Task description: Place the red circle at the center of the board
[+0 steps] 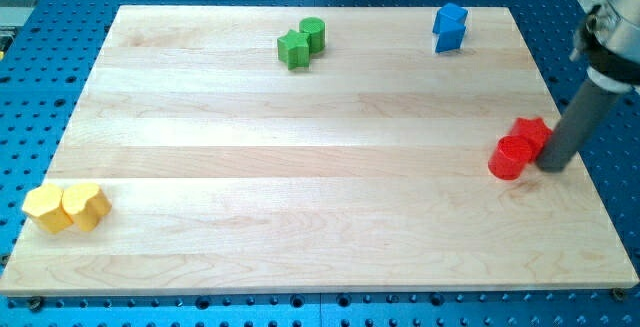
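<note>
The red circle (509, 157) sits near the board's right edge, touching a second red block (531, 132) just above and to its right. My tip (551, 164) rests on the board right of the red circle, close against both red blocks. The dark rod rises from it toward the view's upper right.
A green circle (313, 34) and a green star-like block (294, 50) touch near the top centre. Blue blocks (450, 27) stand at the top right. Two yellow blocks (68, 207) lie at the lower left. The wooden board (300, 227) lies on a blue perforated table.
</note>
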